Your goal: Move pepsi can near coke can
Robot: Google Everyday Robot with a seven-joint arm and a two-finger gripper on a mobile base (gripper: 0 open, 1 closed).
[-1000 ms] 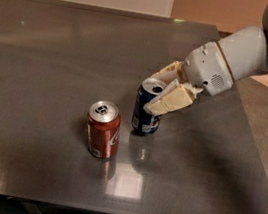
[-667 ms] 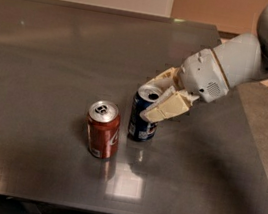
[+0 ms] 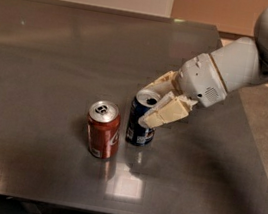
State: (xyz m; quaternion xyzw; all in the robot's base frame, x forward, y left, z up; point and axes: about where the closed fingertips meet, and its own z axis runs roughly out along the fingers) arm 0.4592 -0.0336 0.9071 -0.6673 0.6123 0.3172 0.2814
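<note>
The gripper (image 3: pixel 150 105) has its fingers open around the upper part of the upright pepsi can (image 3: pixel 138 129), which stands on the dark table (image 3: pixel 56 56) just right of the coke can (image 3: pixel 103 130), a narrow gap between them

Cream gripper (image 3: pixel 147 104) jaws open around dark blue pepsi can (image 3: pixel 139 131); coke can (image 3: pixel 103 135) red, white-lettered; table (image 3: pixel 56 56) seemingly grey.

The matt plastic gripper (image 3: pixel 147 107) is open around the glossy metal pepsi can (image 3: pixel 138 130); beside it, the shiny coke can (image 3: pixel 103 133) on a smooth, reflective tabletop (image 3: pixel 56 51).
</note>
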